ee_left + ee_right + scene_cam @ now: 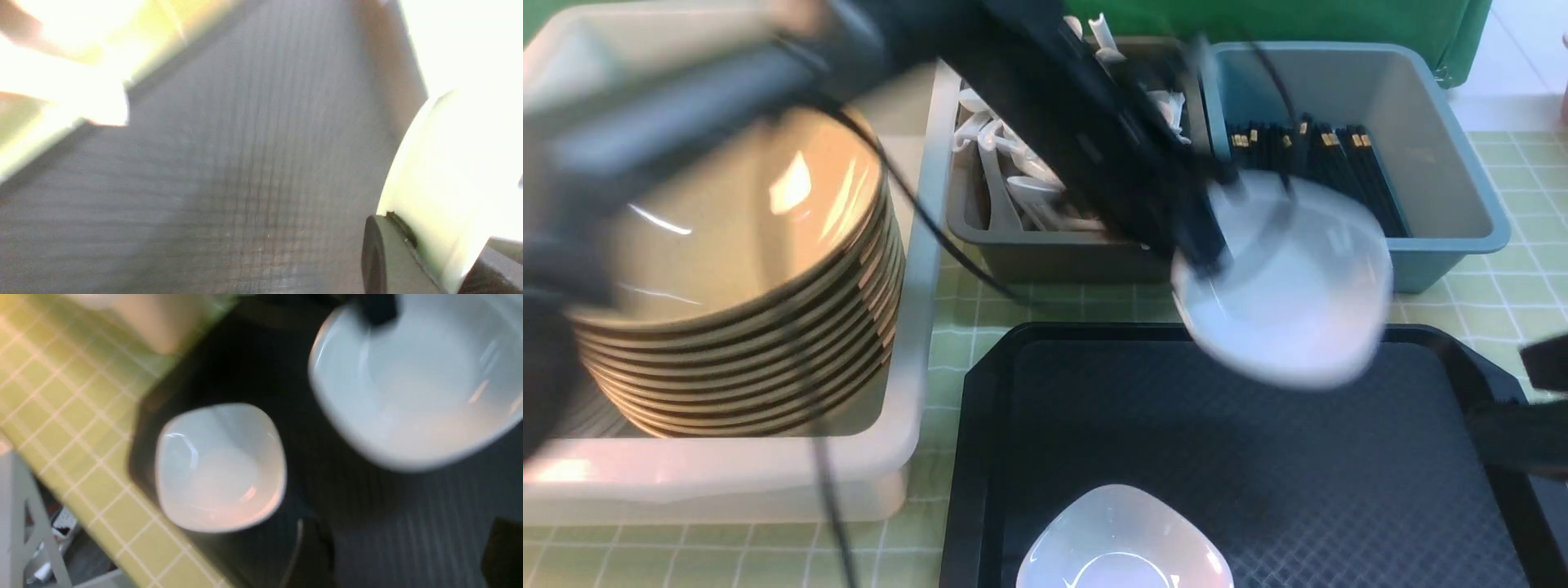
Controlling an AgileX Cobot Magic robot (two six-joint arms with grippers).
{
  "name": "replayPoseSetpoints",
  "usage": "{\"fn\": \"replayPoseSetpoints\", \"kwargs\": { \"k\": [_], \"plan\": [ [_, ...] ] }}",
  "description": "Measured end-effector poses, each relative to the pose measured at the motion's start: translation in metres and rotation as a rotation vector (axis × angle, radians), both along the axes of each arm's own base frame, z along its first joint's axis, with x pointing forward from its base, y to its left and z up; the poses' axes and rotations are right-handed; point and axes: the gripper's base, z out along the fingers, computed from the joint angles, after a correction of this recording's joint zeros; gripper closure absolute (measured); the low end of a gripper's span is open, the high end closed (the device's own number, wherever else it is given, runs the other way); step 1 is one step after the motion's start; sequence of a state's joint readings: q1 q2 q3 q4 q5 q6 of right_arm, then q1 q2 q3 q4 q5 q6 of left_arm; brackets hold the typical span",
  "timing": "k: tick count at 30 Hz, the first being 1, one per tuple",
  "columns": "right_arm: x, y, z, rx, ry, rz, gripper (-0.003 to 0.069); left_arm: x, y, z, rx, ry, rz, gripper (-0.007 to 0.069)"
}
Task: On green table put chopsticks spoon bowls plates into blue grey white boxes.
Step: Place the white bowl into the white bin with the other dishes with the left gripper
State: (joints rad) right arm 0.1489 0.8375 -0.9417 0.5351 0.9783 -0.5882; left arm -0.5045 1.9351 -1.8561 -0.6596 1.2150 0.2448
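Note:
My left gripper (pixel 1207 249) is shut on the rim of a small white bowl (pixel 1290 302), which hangs blurred above the far side of the black tray (pixel 1258 457). In the left wrist view the bowl (pixel 461 155) sits pinched between the fingers (pixel 388 257). A second white bowl (pixel 1123 543) lies at the tray's near edge, also seen as the bowl (pixel 220 465) in the right wrist view. My right gripper (pixel 1515 396) hovers open over the tray's right side with nothing between its fingers (pixel 310 555). Tan bowls (pixel 727 245) are stacked in the white box (pixel 907 327). Spoons (pixel 1029 184) fill the grey box (pixel 1045 253); chopsticks (pixel 1331 155) lie in the blue box (pixel 1462 163).
The green table (pixel 1519 269) shows around the tray and between the boxes. My left arm (pixel 1054 106) crosses over the white and grey boxes. A cable (pixel 931 229) hangs beside the bowl stack.

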Motion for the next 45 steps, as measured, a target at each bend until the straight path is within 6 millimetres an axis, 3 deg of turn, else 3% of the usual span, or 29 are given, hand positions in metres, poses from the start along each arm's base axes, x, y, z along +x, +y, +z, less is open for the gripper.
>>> {"fn": "replayPoseSetpoints", "kwargs": {
  "k": [1, 2, 3, 4, 5, 6, 8, 9, 11, 12, 15, 21, 24, 28, 34, 41, 45],
  "plan": [
    [0.003, 0.006, 0.010, 0.014, -0.023, 0.049, 0.0275, -0.001, 0.025, 0.026, -0.028, -0.054, 0.052, 0.0609],
    [0.005, 0.009, 0.016, 0.028, -0.036, 0.073, 0.0316, -0.004, 0.037, 0.038, -0.040, -0.078, 0.076, 0.0609],
    [0.011, 0.016, 0.030, 0.050, -0.067, 0.129, 0.0435, -0.012, 0.066, 0.062, -0.059, -0.127, 0.135, 0.0609],
    [0.015, 0.023, 0.040, 0.071, -0.087, 0.165, 0.0509, -0.019, 0.086, 0.074, -0.066, -0.153, 0.180, 0.0609],
    [0.017, 0.025, 0.046, 0.078, -0.104, 0.181, 0.0533, -0.022, 0.094, 0.078, -0.066, -0.161, 0.198, 0.0609],
    [0.027, 0.037, 0.058, 0.095, -0.115, 0.239, 0.0594, -0.036, 0.131, 0.087, -0.059, -0.177, 0.286, 0.0609],
    [0.033, 0.048, 0.070, 0.105, -0.138, 0.287, 0.0615, -0.047, 0.151, 0.091, -0.054, -0.183, 0.341, 0.0609],
    [0.043, 0.064, 0.077, 0.103, -0.143, 0.348, 0.0627, -0.056, 0.183, 0.084, -0.035, -0.157, 0.441, 0.0609],
    [0.048, 0.082, 0.082, 0.095, -0.154, 0.412, 0.0631, -0.067, 0.212, 0.078, -0.019, -0.137, 0.542, 0.0609],
    [0.057, 0.107, 0.086, 0.073, -0.155, 0.482, 0.0634, -0.079, 0.246, 0.071, -0.003, -0.118, 0.671, 0.0609],
    [0.068, 0.157, 0.082, -0.003, -0.145, 0.579, 0.0634, -0.103, 0.304, 0.065, 0.006, -0.103, 0.927, 0.0609],
    [0.081, 0.227, 0.069, -0.070, -0.132, 0.660, 0.0634, -0.130, 0.375, 0.067, -0.015, -0.135, 1.276, 0.0609],
    [0.087, 0.240, 0.065, -0.069, -0.119, 0.659, 0.0634, -0.131, 0.395, 0.058, 0.017, -0.087, 1.352, 0.0609],
    [0.089, 0.242, 0.065, -0.071, -0.109, 0.652, 0.0634, -0.117, 0.429, 0.021, 0.091, 0.070, 1.460, 0.0609],
    [0.089, 0.242, 0.065, -0.073, -0.108, 0.654, 0.0632, -0.100, 0.451, -0.024, 0.091, 0.279, 1.487, 0.0608],
    [0.089, 0.242, 0.065, -0.073, -0.107, 0.655, 0.0626, -0.087, 0.443, -0.033, 0.101, 0.314, 1.453, 0.0552],
    [0.089, 0.242, 0.065, -0.074, -0.106, 0.655, 0.0622, -0.080, 0.432, -0.035, 0.152, 0.315, 1.408, 0.0403]
  ]
}}
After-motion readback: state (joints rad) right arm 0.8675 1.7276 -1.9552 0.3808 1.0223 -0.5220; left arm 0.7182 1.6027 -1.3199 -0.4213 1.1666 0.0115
